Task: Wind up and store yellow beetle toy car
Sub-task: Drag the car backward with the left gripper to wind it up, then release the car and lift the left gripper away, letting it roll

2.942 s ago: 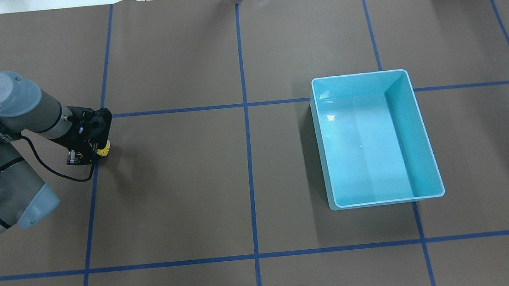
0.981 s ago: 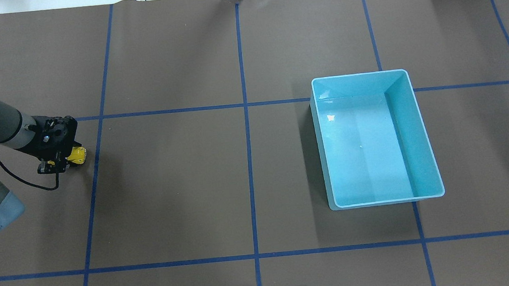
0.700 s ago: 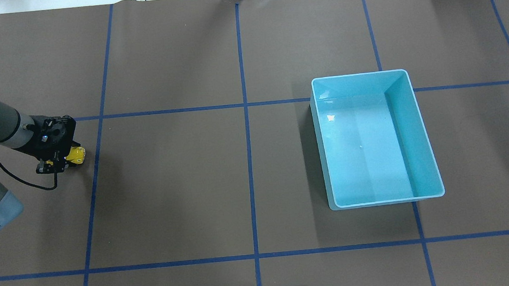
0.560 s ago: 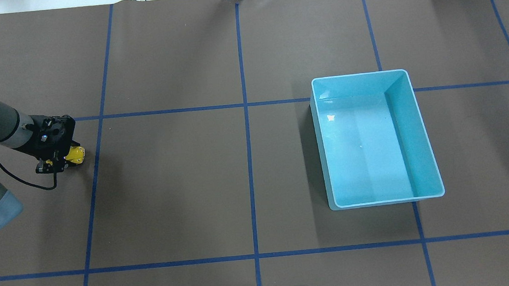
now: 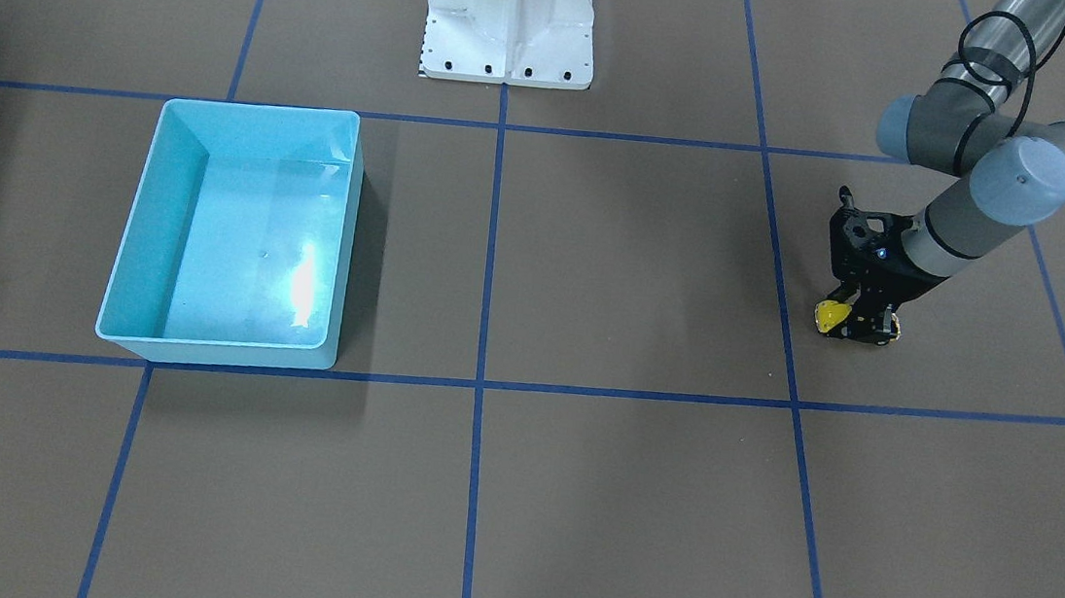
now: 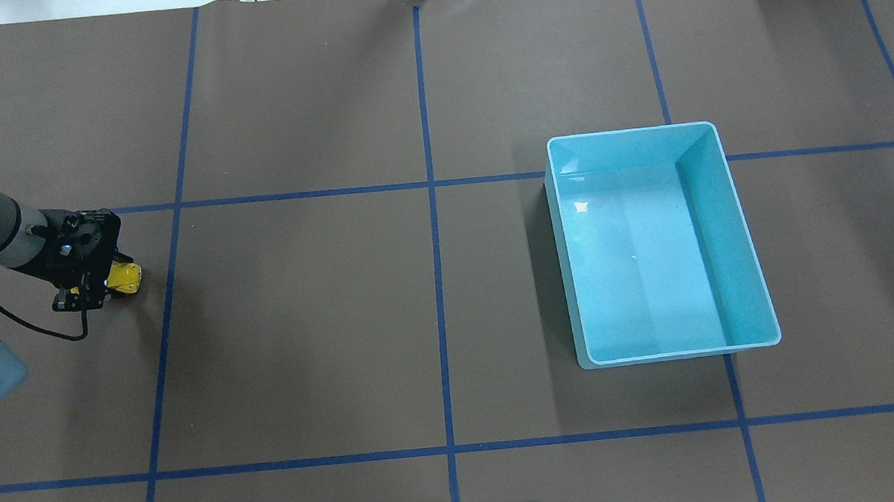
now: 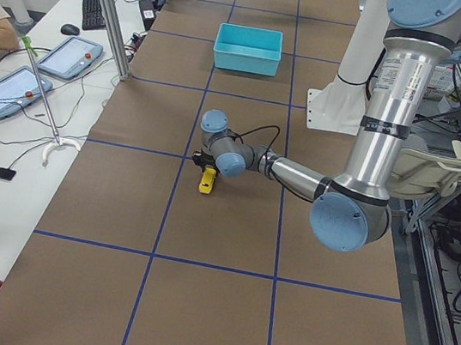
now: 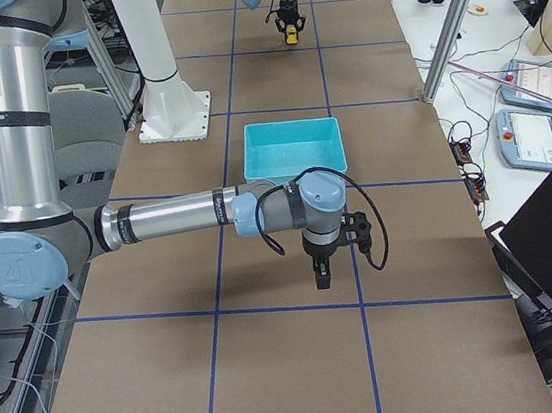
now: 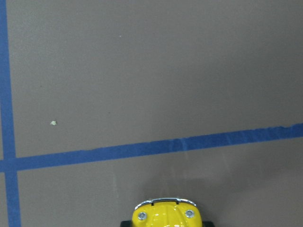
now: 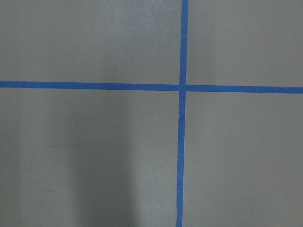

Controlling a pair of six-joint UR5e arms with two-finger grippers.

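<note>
The yellow beetle toy car sits on the brown table at the far left, wheels down, held in my left gripper, which is shut on it. It also shows in the front view, with the left gripper over it, and at the bottom edge of the left wrist view. The light blue bin stands empty on the right half, far from the car. My right gripper shows clearly only in the right side view, low over the table near the bin; I cannot tell whether it is open.
Blue tape lines cross the brown table cover. The robot's white base plate is at the table's near edge. Operators' tablets and cables lie on a side bench beyond the table's far side.
My left gripper has drawn the yellow car leftwards along the table, across a blue tape line, with the grip unchanged. The bin has not moved.
</note>
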